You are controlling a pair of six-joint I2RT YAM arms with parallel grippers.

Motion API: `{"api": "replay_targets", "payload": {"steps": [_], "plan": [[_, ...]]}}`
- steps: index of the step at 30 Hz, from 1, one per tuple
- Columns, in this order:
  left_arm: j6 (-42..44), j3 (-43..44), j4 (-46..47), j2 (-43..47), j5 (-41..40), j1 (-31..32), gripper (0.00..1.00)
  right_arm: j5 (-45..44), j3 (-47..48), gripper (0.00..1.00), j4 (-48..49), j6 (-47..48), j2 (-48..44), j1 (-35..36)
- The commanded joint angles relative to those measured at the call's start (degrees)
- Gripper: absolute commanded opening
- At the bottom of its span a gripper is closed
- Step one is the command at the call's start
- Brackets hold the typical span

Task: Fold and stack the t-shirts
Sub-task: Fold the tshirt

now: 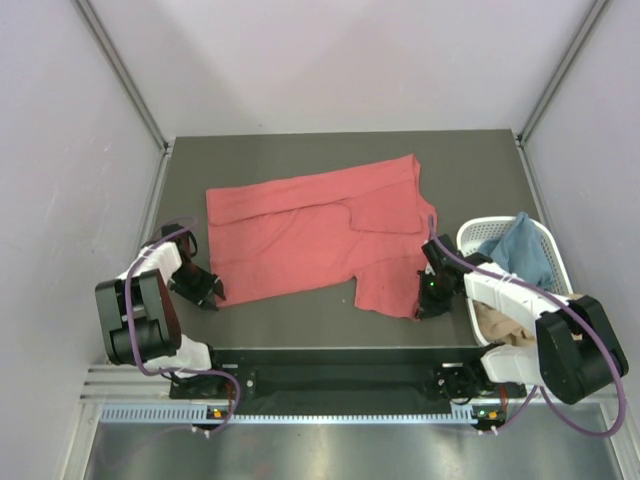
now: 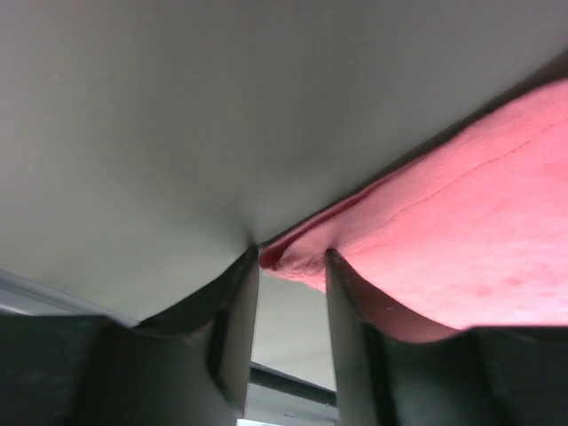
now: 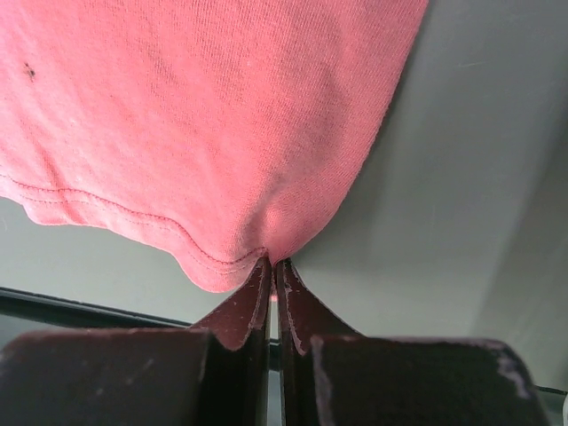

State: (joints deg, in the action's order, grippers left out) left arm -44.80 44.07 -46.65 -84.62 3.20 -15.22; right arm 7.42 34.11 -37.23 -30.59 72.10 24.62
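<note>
Pinching coral-red t-shirt [image 1: 300, 230] hem, right jaws fully closed; left jaws parted, shirt corner at tips.

Bare table [image 1: 300, 155] lies open behind the coral-red t-shirt [image 1: 300, 235]; the basket [image 1: 478, 224] blocks the right edge.

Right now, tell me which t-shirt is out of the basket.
The coral-red t-shirt: it lies partly folded; the blue t-shirt and tan t-shirt sit bunched in the white basket.
</note>
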Motion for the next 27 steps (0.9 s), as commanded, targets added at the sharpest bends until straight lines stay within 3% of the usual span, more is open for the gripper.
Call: {"api": "replay_targets", "payload": {"steps": [1,5,12,27], "plan": [[0.67,-1.18,1.92,-0.46,-0.04,-0.51,0.39,0.58,0.17,0.0,0.94,0.44,-1.87,0.25],[0.85,-1.62,2.01,-0.37,-0.21,-0.68,0.21,0.67,0.69,0.0,-0.11,0.53,-2.92,0.25],[0.32,-1.54,-1.07,1.65,-0.13,-0.77,0.0,0.5,2.89,0.0,-6.6,0.97,-7.31,0.34],[-0.47,-0.13,-7.22,4.82,-4.35,-1.21,0.0,-0.04,6.06,0.0,-19.89,3.25,-14.79,0.16]]}}
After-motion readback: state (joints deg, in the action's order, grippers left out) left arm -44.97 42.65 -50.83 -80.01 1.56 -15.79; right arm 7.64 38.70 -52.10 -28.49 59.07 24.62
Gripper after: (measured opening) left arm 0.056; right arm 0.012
